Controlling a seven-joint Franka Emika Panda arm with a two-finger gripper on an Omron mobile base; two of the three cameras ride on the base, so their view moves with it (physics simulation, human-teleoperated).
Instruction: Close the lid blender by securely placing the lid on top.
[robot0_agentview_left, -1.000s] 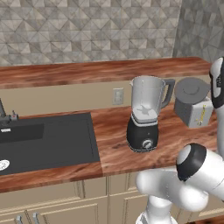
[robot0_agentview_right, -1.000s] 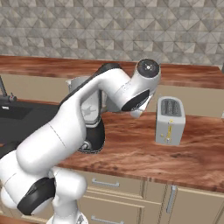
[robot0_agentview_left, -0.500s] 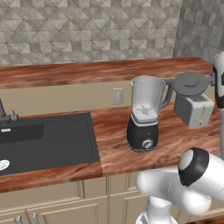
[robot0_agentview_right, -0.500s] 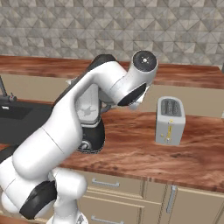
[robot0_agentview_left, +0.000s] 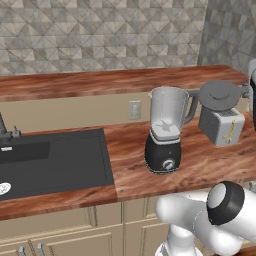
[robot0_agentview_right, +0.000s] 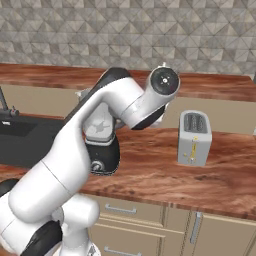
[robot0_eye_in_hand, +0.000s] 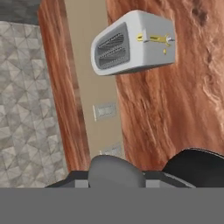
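- Above the toaster (robot0_agentview_left: 221, 125), in the left base view, the lid (robot0_agentview_left: 221, 92) hangs in the air, flat and level, its small tab toward the arm at the right edge; a second ago it sat lower, partly against the toaster, so it has risen.
- Judging from that, the carry is under way: the lid is lifted off the bench (robot0_agentview_left: 200, 162) and travelling, but it is not yet over the jar mouth, which is open and just to its left.
- In the hand view the dark grey knob of the lid (robot0_eye_in_hand: 116, 171) sits right at the gripper (robot0_eye_in_hand: 118, 183), whose fingers are well apart and clamped on the lid.
- Room to move looks good: nothing stands between lid and jar at that height, and the jar handle points toward the toaster, below the lid's level.
- Edges to mind: the jar rim, which the lid must clear before lowering, the toaster top underneath, and the wall behind.
- The sink (robot0_agentview_left: 50, 160) lies well apart to the left.
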